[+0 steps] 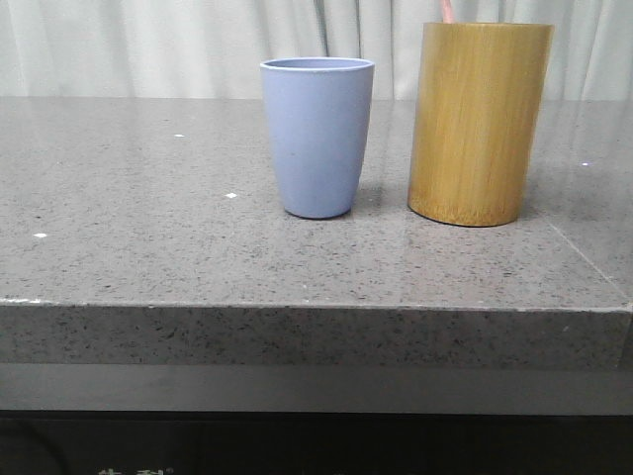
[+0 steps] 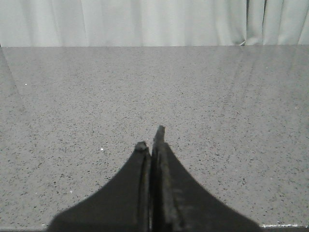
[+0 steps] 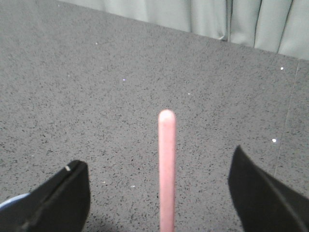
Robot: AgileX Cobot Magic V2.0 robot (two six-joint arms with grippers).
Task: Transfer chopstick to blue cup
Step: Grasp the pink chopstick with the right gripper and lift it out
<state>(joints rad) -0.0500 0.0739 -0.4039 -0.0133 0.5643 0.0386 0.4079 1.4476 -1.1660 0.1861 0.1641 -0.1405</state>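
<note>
The blue cup [image 1: 317, 136] stands upright mid-table, left of the taller bamboo holder [image 1: 479, 123]. A pale pink chopstick [image 1: 447, 11] pokes out of the holder's top at the frame edge. In the right wrist view the chopstick [image 3: 167, 169] stands between the two fingers of my open right gripper [image 3: 157, 186], touching neither; a sliver of the blue cup [image 3: 10, 201] shows behind one finger. My left gripper [image 2: 150, 140] is shut and empty over bare table. Neither gripper shows in the front view.
The grey speckled table [image 1: 148, 228] has its front edge near the camera. A pale curtain [image 1: 148, 45] hangs behind the table's far edge.
</note>
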